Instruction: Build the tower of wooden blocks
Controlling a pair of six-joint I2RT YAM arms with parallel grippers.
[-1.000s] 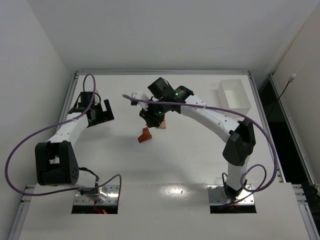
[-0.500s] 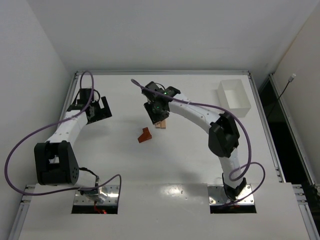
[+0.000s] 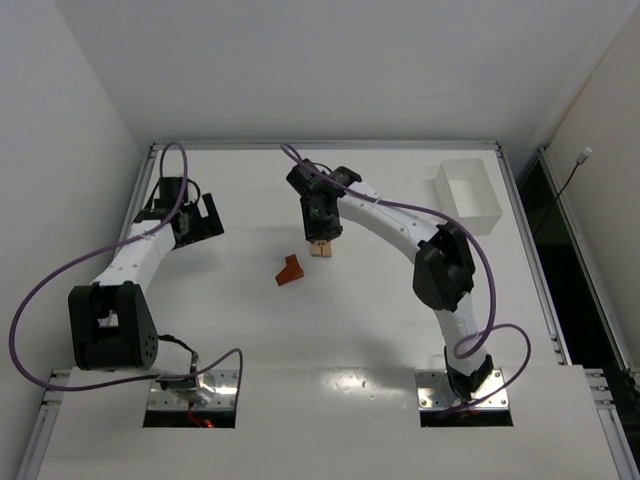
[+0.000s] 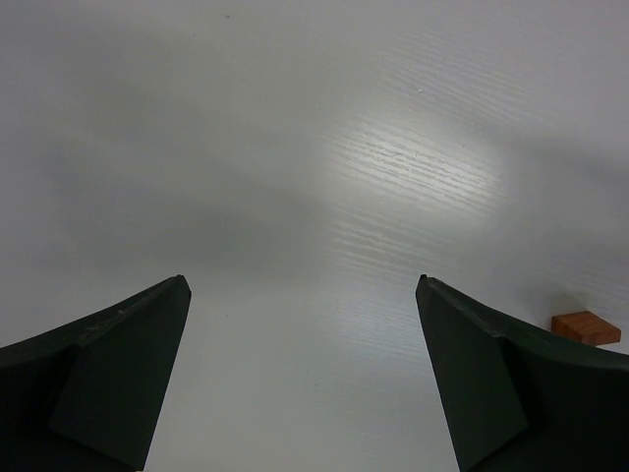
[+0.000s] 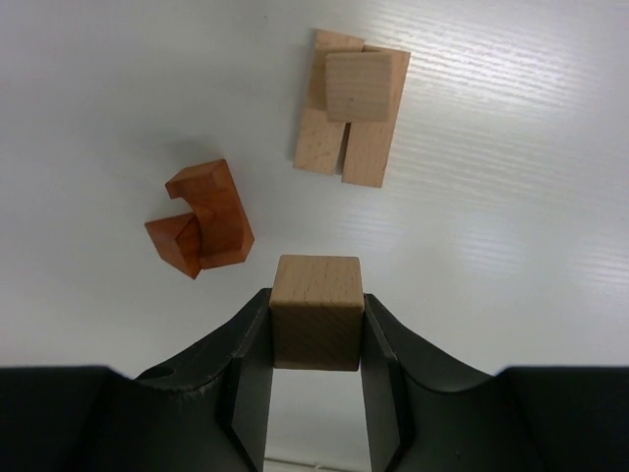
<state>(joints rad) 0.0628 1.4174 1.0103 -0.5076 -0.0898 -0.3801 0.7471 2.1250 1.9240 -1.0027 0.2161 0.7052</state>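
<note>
Now, with your right tool clamped on the cube, centre it squarely above the tower, lower slowly, then release; your left tool stands wide open.

Dark fingers stand wide apart over the white table, a reddish-brown block beside one.

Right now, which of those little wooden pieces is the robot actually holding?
The pale tan cube, pinched in the right gripper. The reddish-brown piece and the tan stack lie untouched.
</note>
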